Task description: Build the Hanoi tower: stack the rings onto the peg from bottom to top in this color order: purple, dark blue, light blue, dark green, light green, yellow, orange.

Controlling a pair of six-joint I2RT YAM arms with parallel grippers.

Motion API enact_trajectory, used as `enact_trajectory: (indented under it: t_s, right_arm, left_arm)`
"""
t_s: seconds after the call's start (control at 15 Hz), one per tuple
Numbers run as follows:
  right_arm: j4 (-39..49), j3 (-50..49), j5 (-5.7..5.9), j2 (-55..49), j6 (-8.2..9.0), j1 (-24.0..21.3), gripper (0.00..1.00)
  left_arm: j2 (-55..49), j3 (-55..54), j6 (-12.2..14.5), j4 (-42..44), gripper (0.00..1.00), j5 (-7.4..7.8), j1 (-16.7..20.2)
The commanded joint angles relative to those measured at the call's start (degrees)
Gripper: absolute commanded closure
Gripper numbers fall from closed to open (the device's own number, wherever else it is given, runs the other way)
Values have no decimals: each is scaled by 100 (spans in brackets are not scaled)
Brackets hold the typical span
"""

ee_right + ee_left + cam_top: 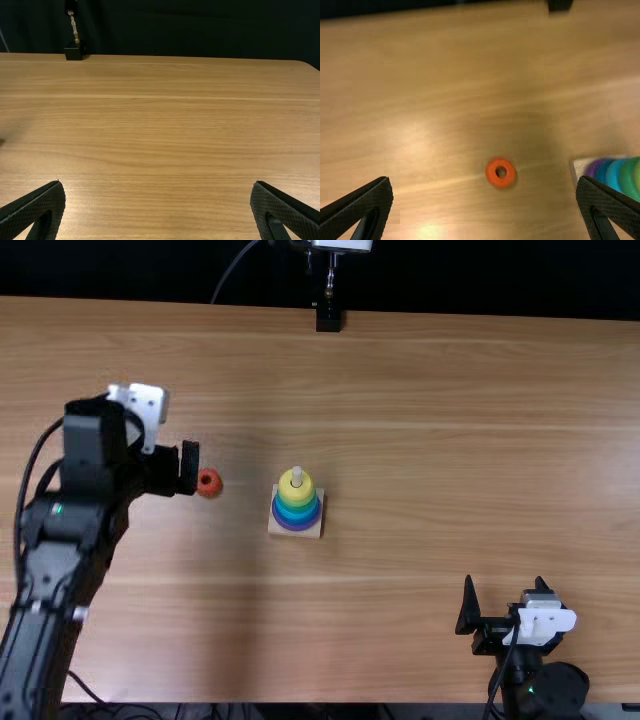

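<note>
My left gripper is open above the table, just left of the small orange ring. In the left wrist view that orange ring lies flat, with the open left gripper spread wide around its place in view. Right of it, the pale wooden base carries a ring stack: purple at the bottom, blue and green shades above, yellow ring on top, with the peg tip poking out. My right gripper stands open and empty near the front right; the right wrist view has the right gripper wide apart.
A black stand with a metal stem is at the table's far edge. The wooden table spreads between the ring stack and the right arm. A dark curtain hangs beyond the far edge.
</note>
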Motion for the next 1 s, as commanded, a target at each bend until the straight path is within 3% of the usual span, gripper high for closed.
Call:
enact_trajectory:
  t_s: [0.0,0.07,0.33,0.53,0.8,0.93]
  right_arm:
    - [-183,-433,66,-99,-15,5,0]
    - [-183,-433,66,-99,-15,5,0]
    - [-183,-433,77,-99,-15,-3,0]
    - [-183,-433,77,-99,-15,5,0]
    - [-183,-433,77,-99,-15,5,0]
    - [-183,-433,77,-99,-15,-3,0]
  left_arm:
    - [718,436,67,-134,0,154,-32]
    - [1166,691,78,-356,0,102,-50]
    - [2406,1491,78,-1031,0,133,-331]
    - [2801,1623,88,-1379,0,133,-480]
    - [3161,1640,320,-1537,0,123,-524]
    - [3267,1631,362,-1537,0,28,-524]
